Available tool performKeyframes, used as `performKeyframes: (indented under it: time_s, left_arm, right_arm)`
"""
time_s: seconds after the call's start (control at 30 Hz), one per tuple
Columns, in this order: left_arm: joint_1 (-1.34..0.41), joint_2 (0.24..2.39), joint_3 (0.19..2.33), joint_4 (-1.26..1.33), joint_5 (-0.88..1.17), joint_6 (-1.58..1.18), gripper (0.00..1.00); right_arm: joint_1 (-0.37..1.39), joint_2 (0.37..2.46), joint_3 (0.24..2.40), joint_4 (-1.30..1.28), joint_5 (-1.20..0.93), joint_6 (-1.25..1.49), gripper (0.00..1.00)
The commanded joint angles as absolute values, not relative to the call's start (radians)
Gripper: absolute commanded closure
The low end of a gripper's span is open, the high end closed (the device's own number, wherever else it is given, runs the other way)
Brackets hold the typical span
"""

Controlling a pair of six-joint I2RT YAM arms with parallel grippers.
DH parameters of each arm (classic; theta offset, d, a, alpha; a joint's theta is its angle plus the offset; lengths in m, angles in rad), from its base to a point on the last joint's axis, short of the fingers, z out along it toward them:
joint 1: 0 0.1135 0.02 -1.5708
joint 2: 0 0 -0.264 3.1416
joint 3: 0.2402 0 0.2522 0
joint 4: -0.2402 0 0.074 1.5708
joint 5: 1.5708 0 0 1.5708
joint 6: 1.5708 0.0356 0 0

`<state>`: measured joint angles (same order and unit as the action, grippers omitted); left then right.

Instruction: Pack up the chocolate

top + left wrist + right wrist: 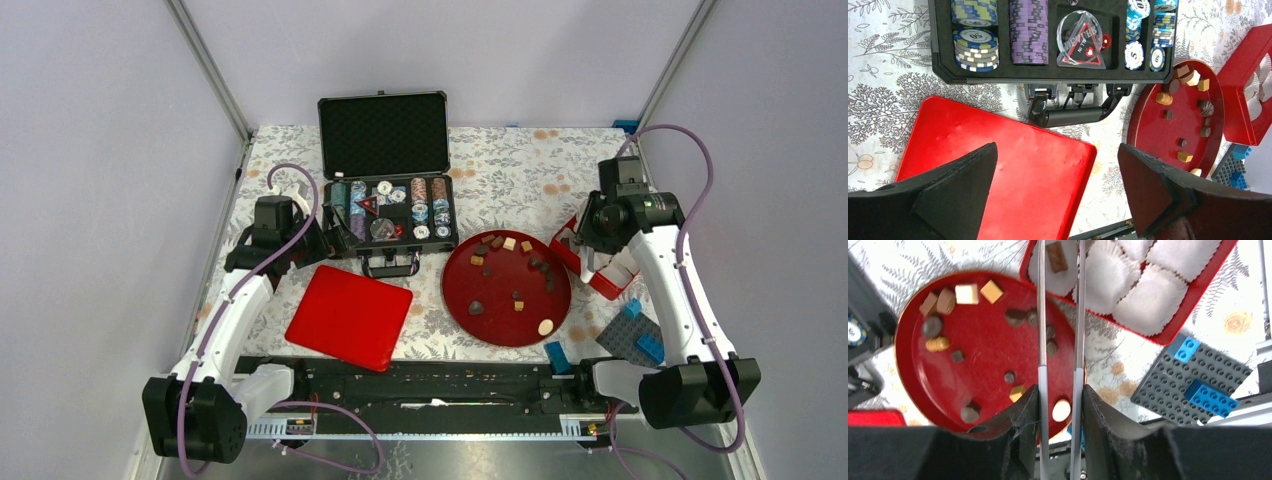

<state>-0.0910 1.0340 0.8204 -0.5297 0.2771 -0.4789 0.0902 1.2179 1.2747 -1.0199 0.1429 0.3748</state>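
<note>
Red dominated the near half of the floral tablecloth [520,170]. Nearest the arm bases, at 7 o'clock from the table's middle, a square red lid [350,317] lay flat. The left pincer [1056,147] hovered beyond the lid's far edge, its black fingers spread wide and gripping nothing. At 5 o'clock sat a round red plate [500,325]. Just beside it, at 4 o'clock, a grey baseplate [618,343] carried blue bricks [650,347].

Most of the chocolate [966,293] lay scattered on the plate as small dark brown, tan and cream cubes and rounded lumps, thickest toward the plate's 12 o'clock edge. At 2 o'clock from the plate, close against its rim, stood a red box [1235,90] lined with white paper cups [1148,305]. The right pincer [1060,390] was pressed together on metal tongs [1041,315], whose two thin blades reached over the plate into the box. One brown bar of chocolate rested in a cup between the blade tips; whether the blades touched it could not be told.

Farthest, at 12 o'clock, a black case [385,135] stood open, holding rows of poker chips [438,195].
</note>
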Motion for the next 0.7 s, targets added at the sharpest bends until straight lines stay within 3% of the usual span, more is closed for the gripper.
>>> performKeyframes:
  time_s: [0.0, 0.67]
  left_arm:
    - [-0.096, 1.035, 0.859, -0.502, 0.277, -0.466, 0.01]
    - [-0.1, 1.054, 0.852, -0.496, 0.234, -0.459, 0.01]
  right_arm:
    - [0.035, 1.284, 1.282, -0.915, 0.196, 0.316, 1.0]
    - [-0.066, 1.411, 1.224, -0.801, 0.176, 0.293, 0.92]
